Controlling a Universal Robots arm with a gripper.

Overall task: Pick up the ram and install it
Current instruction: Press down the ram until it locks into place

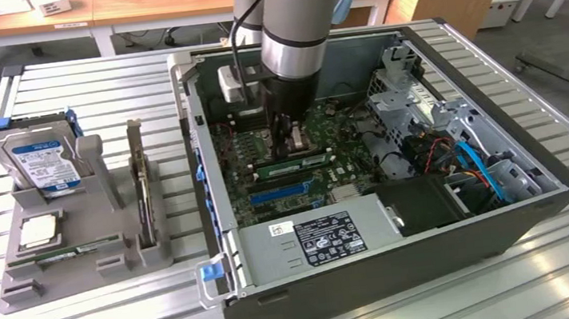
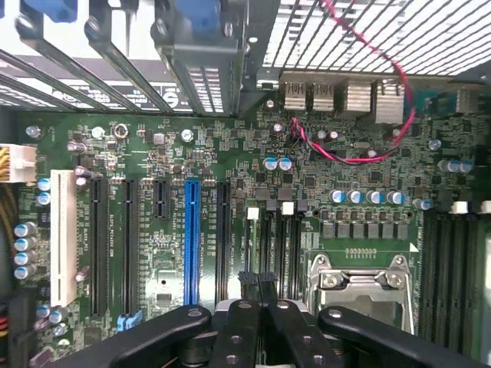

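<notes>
Jaws are clenched on nothing, their black tips pressed together; they hang inside the open computer case [image 1: 383,269], low over the green main board [image 2: 230,153], near the processor socket [image 2: 360,280] and the blue slot [image 2: 192,238].

By my reading the ram [image 1: 72,250] is the green stick in the memory slot in the case, just under the jaws. In the exterior view a grey tray sits on the slatted counter [image 1: 94,93] at about nine o'clock from the case and well apart from the arm; a hard drive [image 1: 43,159] stands upright in the tray at twelve o'clock from another green stick. The ram sits in the case just at six o'clock from the jaws in the exterior view; whether it is fully seated in the slot I cannot tell.

One of the long black memory slots [image 2: 453,261] beside the socket holds a green stick in the wrist view, so I judge the install not yet done but the pick-up over; the work stands at its late step, pressing the stick home.

The next move, as I judge it, calls for keeping the shut jaws in the case, over the thin stick, and pushing it down into its slot. The stick stands in its slot, so the approach must be square and the push gentle; a skewed push would tilt the board and spoil its line-up with the slot.
</notes>
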